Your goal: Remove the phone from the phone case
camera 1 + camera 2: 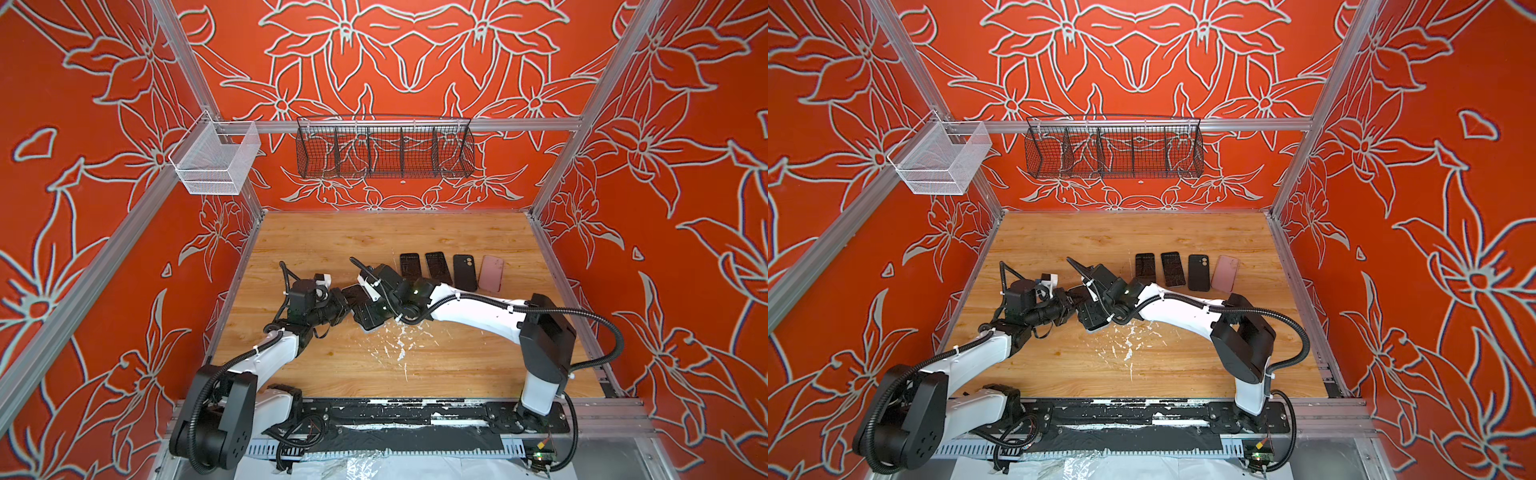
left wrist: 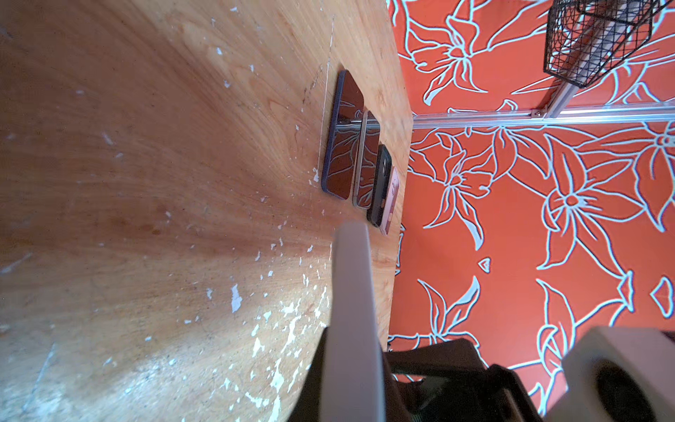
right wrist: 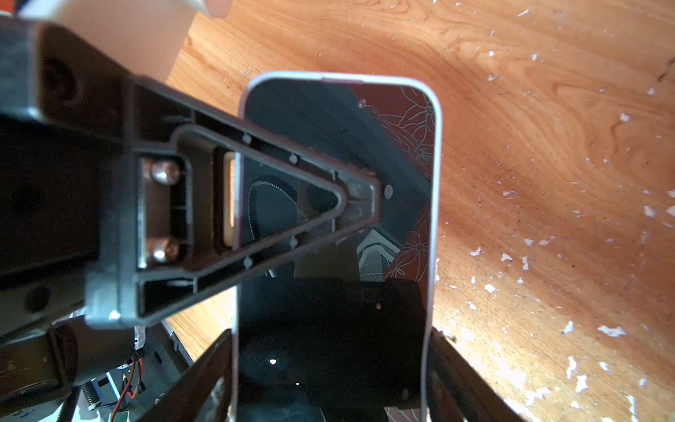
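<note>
Spanning the gap between both arms, over the wooden table (image 3: 548, 146): one phone (image 3: 328, 109), screen toward the right wrist camera, with the pale phone case (image 3: 436, 182) showing as a rim round its edges.

Right gripper (image 3: 332, 332): jaws wide, one finger on each long side of the phone, clamped across its width at one end.

Left gripper (image 3: 365, 197): closed on the phone. Its triangular finger lies across the screen from one long side; the opposing finger is hidden behind. Whether it bears on the rim or on glass alone cannot be told.

Further right, well apart, in a row flat on the table:
- screen-up handset (image 1: 410, 270)
- second screen-up handset (image 1: 438, 272)
- black piece with camera openings (image 1: 464, 272)
- pink piece (image 1: 491, 273)
</note>
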Tool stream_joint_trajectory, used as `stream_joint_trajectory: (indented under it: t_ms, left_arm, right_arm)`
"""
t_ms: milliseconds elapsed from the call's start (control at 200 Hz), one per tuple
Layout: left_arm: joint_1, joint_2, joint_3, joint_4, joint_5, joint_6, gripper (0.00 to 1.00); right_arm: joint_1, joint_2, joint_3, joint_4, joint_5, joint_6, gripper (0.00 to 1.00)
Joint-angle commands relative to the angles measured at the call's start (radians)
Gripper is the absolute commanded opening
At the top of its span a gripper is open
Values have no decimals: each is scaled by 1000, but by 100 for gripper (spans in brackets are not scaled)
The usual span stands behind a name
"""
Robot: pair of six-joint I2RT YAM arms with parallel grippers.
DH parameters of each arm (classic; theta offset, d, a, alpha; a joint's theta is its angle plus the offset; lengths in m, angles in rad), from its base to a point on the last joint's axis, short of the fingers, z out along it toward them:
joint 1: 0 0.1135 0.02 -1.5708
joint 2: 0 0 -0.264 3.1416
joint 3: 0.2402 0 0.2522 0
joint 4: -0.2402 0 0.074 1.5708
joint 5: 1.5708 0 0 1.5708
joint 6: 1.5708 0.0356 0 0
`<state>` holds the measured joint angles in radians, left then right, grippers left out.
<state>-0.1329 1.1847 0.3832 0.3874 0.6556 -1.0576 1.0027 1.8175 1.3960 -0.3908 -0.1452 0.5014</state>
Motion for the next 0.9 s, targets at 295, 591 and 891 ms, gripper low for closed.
stream_joint_trajectory:
  t_ms: [295, 591, 891]
  left_arm:
    - [-7, 12, 27, 174, 90, -12, 0]
    - [-7, -3, 70, 230, 119, 40, 0]
    - [-7, -8, 121, 265, 103, 56, 0]
  right_arm:
    - [4, -167, -137, 162, 60, -63, 82]
    - [-56, -311, -237, 237, -48, -23, 98]
    - [-173, -541, -455, 327, -123, 101, 98]
